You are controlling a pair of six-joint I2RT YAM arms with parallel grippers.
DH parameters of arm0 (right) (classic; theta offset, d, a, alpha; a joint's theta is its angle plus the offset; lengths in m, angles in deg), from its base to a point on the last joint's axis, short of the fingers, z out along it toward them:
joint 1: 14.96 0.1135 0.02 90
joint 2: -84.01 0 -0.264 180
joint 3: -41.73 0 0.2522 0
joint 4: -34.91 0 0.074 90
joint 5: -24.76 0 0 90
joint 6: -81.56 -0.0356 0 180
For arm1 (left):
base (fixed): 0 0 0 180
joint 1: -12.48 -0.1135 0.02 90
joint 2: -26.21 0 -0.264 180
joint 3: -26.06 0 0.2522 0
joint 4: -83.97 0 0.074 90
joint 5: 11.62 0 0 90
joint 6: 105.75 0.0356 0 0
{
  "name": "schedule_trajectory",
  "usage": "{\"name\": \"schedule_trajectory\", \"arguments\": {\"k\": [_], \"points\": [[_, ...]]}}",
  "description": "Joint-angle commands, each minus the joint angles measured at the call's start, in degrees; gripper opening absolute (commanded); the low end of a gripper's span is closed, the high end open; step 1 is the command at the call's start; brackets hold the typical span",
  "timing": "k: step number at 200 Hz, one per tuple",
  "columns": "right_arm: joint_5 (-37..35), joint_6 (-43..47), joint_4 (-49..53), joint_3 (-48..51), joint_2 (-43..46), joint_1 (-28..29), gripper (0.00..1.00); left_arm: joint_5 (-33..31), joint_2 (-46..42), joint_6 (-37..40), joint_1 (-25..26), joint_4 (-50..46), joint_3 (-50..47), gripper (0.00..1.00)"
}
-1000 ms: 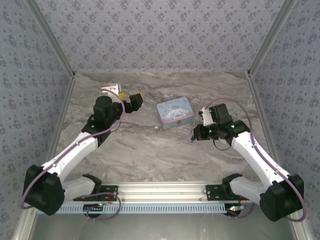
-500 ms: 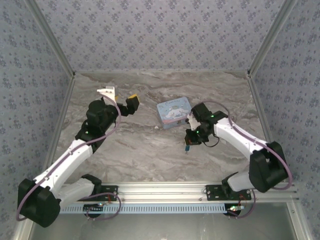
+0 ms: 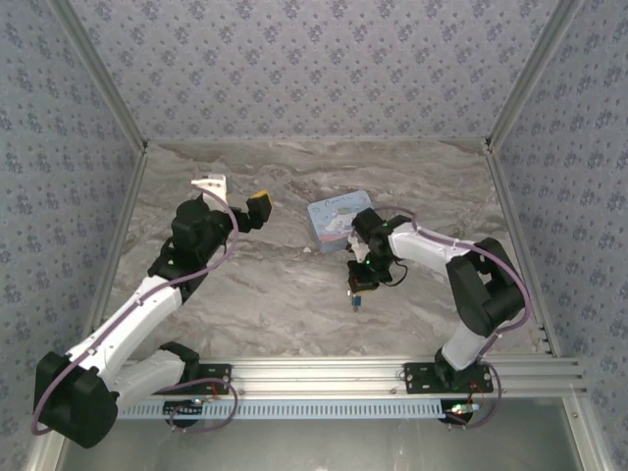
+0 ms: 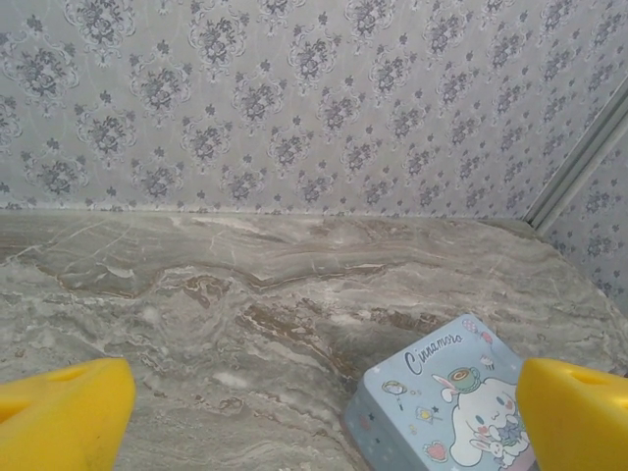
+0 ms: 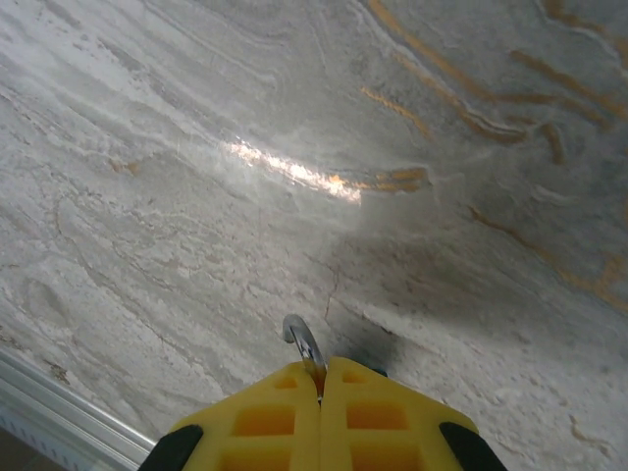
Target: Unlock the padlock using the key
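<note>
My right gripper (image 3: 357, 283) hangs over the marble just in front of the tin box, shut on the padlock (image 3: 355, 300), whose teal body pokes out below the fingertips. In the right wrist view the yellow fingers (image 5: 265, 417) are pressed together at the gripper tip (image 5: 321, 378), and the padlock's silvery shackle (image 5: 300, 339) curves out between them above the table. My left gripper (image 3: 235, 196) is open to the left of the tin box with nothing between its yellow fingertips (image 4: 59, 412). The key sticks out of the padlock's lower end.
A pale blue cartoon-printed tin box (image 3: 339, 218) lies at mid-table and also sits at the lower right of the left wrist view (image 4: 461, 402). Patterned walls close in the back and both sides. A metal rail (image 3: 314, 373) runs along the near edge.
My right gripper has swung left and nearer with the padlock, from right of the tin box to just in front of it. The left arm shifted slightly left.
</note>
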Motion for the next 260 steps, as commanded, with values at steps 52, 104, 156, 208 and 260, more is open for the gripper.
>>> {"name": "schedule_trajectory", "arguments": {"k": [52, 104, 156, 208, 260], "points": [[-3.69, 0.62, 0.82, -2.83, 3.65, 0.66, 0.37, -1.81, -1.34, 1.13, -0.34, -1.00, 0.63, 0.99], [-12.87, 2.45, -0.60, -2.86, 15.07, -1.03, 0.52, -4.68, -2.31, 0.99, -0.42, -1.78, 0.80, 0.99], [-19.67, 2.54, -7.88, 0.73, 29.24, -5.38, 0.72, -8.32, -6.63, 0.68, -0.66, -4.07, -0.40, 0.99], [-22.17, 2.52, -16.50, 8.33, 42.57, -13.49, 1.00, -14.49, -11.47, 0.46, -1.28, -3.53, -4.45, 0.99], [-25.36, 0.00, -28.67, 19.42, 53.46, -20.57, 1.00, -18.18, -11.93, 3.51, -2.14, -1.29, -6.96, 0.99]]}}
